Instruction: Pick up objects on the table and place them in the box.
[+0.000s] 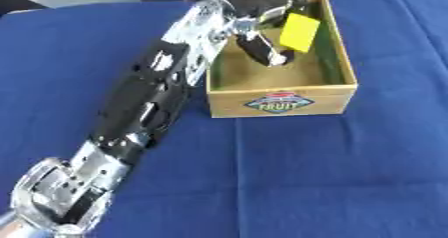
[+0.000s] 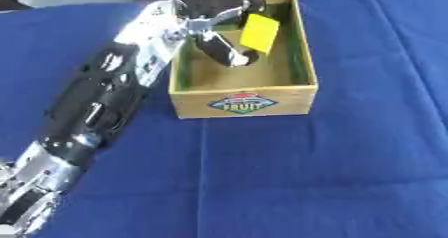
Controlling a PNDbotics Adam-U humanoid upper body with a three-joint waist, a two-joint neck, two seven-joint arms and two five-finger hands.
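Left eye view shows the robot's left arm [image 1: 144,107] running from the lower left corner diagonally up across the blue tablecloth [image 1: 306,172] to a wooden box [image 1: 282,102] that stands at the upper middle of the table. The arm is black along its forearm with silver joints near the bottom corner and at the wrist. The left hand [image 1: 258,2] hangs over the open top of the box, above its far left part, and its dark fingers [image 1: 262,49] point roughly level. A flat yellow object [image 1: 299,32], tilted with one corner down, is at the fingers' tips above the box, toward its right side; it seems pinched between thumb and fingers at its upper edge, though the exact contact is hard to make out because the hand is dark and blurred there. The yellow object sits above the box floor rather than lying flat on it. The box has pale wooden walls, a greenish inner lining along its sides and a bare brownish floor, and its near wall carries a coloured label [image 1: 280,103] with a diamond shape and lettering. The cloth around the box shows a few soft creases running toward the near edge. The right hand shows in neither view. At the far edge, beyond the cloth, there is a dark shape behind the box that cannot be identified.
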